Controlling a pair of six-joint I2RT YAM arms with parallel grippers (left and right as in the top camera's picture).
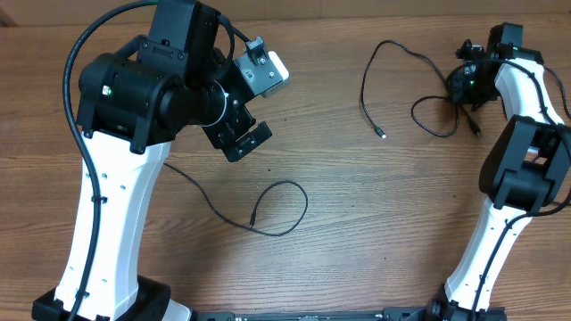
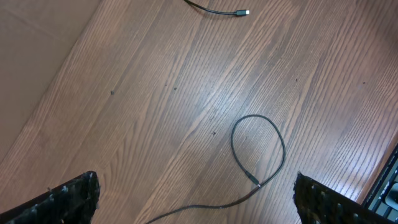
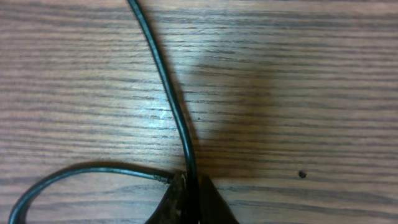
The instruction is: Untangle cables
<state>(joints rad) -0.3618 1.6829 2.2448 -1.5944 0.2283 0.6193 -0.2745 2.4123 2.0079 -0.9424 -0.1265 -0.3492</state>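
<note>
Running out of sight under the left arm (image 1: 111, 205), one cable (image 1: 306, 203)

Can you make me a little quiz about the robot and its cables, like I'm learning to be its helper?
1. Pick one. What is the right gripper pinching?
A. a thin black cable
B. a pencil
C. nothing at all

2. True or false: the left gripper is shut on the looped cable.

3. Fill the gap: in the overhead view, one end of the looped cable runs under the ____ arm.

Key
1. A. The cable runs right in between the closed fingers.
2. False. The left gripper is open and holds nothing. The looped cable lies on the table.
3. Left. The cable disappears beneath the left arm.
</note>
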